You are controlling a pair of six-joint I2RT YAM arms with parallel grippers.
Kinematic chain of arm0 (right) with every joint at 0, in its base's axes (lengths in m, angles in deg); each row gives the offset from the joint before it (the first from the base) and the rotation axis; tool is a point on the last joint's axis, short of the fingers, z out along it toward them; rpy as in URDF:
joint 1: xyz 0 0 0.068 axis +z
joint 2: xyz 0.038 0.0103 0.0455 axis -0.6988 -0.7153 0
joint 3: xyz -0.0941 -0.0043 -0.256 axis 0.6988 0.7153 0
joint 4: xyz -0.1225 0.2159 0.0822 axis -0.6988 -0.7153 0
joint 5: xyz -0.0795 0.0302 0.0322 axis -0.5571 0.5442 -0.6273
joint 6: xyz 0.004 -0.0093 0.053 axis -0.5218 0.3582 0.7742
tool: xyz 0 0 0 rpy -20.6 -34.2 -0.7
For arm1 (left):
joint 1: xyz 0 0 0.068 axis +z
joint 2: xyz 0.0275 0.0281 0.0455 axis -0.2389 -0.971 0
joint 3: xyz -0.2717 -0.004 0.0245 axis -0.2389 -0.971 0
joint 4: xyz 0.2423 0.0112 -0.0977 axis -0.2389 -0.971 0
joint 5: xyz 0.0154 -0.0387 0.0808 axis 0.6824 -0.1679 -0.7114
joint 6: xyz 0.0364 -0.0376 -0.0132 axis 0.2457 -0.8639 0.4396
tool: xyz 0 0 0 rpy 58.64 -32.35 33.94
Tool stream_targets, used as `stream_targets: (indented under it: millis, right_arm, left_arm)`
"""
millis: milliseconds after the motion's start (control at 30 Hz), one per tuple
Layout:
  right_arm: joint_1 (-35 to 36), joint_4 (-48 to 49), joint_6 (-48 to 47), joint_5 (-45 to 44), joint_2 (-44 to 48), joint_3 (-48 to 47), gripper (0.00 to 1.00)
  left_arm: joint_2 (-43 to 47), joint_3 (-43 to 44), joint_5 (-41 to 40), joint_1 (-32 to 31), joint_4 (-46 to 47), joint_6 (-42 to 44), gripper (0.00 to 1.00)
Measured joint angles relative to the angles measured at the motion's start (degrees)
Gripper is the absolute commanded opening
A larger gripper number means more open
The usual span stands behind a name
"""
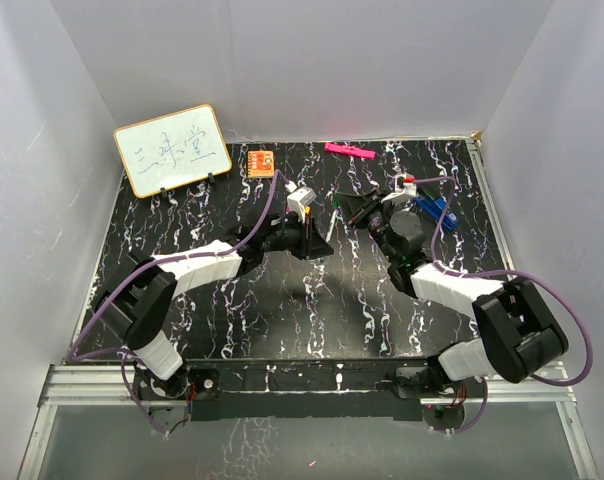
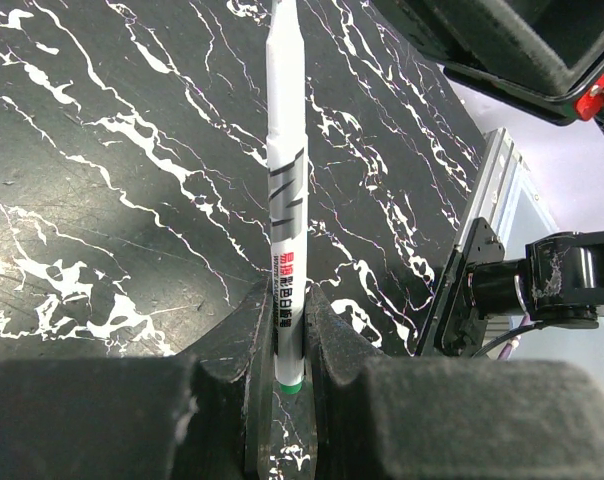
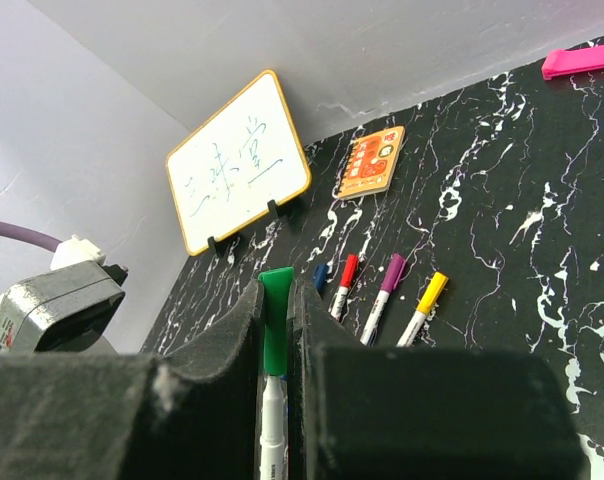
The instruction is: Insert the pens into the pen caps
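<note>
White pen (image 2: 285, 200) stands dead vertical in the left wrist view, long axis running from lower centre straight off the top edge, green butt end down. The left end effector (image 2: 287, 305) is clamped tight on that lower end, with the marbled surface (image 2: 102, 200) behind. Over in the right wrist view, the green cap (image 3: 274, 320) is pinched in the closed right end effector (image 3: 275, 292), centre frame, pointing up, with a white barrel in line beneath it. Seated or not, can't tell. Just right of centre, four capped pens (image 3: 390, 275) lie on the surface, caps uppermost, below the whiteboard (image 3: 240, 160).
</note>
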Motion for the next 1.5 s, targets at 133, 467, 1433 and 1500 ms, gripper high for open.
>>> stream_targets:
  millis: [133, 467, 1433, 1500]
  right_arm:
    - [0.00, 0.35, 0.00, 0.02, 0.00, 0.00, 0.00]
    - [0.00, 0.37, 0.04, 0.07, 0.02, 0.00, 0.00]
    - [1.92, 2.62, 2.40, 1.88, -0.17, 2.91, 0.00]
    - [2.10, 3.67, 2.43, 1.68, -0.87, 2.91, 0.00]
  left_arm:
    - [0.00, 0.00, -0.13, 0.00, 0.04, 0.00, 0.00]
    - [0.00, 0.00, -0.50, 0.00, 0.09, -0.02, 0.00]
    - [0.00, 0.04, -2.75, 0.00, 0.94, -0.79, 0.00]
    - [0.00, 0.04, -3.37, 0.00, 1.09, -1.38, 0.00]
